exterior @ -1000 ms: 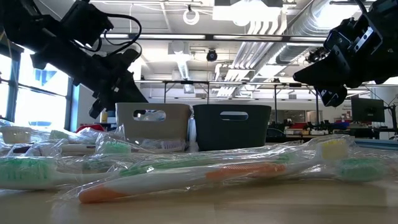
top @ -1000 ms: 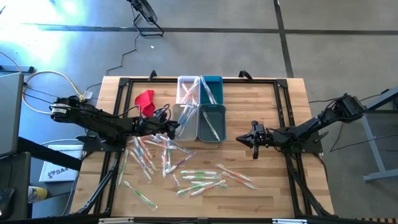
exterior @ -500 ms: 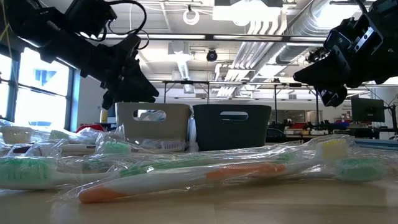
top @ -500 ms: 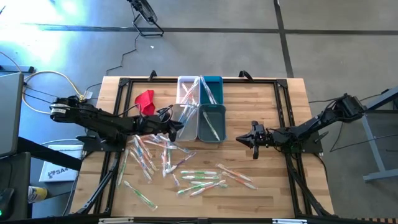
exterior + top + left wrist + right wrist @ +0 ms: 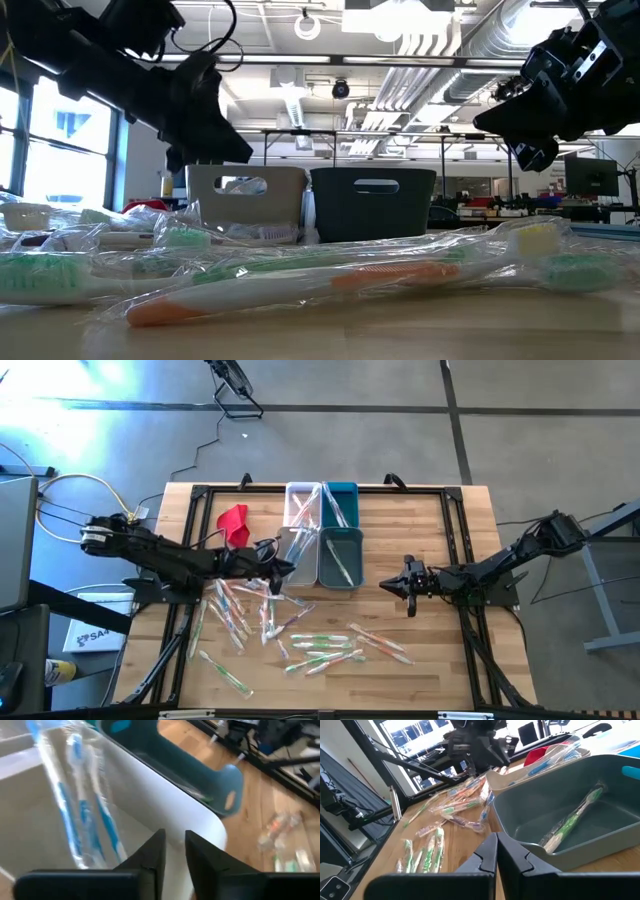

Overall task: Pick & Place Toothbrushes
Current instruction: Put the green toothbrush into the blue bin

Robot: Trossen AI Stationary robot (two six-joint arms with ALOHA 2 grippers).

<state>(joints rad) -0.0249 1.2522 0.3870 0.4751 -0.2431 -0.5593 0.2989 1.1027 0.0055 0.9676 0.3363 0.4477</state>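
Three blue-handled wrapped toothbrushes lie in the white rectangular bin just ahead of the left gripper; fingers narrowly apart, empty. We advise withdrawing clear of the rim.

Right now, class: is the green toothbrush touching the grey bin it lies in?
Touching. The right wrist view shows the green toothbrush lying on the grey bin's floor.

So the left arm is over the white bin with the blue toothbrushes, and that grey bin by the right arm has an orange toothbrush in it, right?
Not quite. The toothbrush in the grey bin is green, not orange, as the right wrist view shows. The rest holds: the left gripper is over the white bin with the blue toothbrushes.
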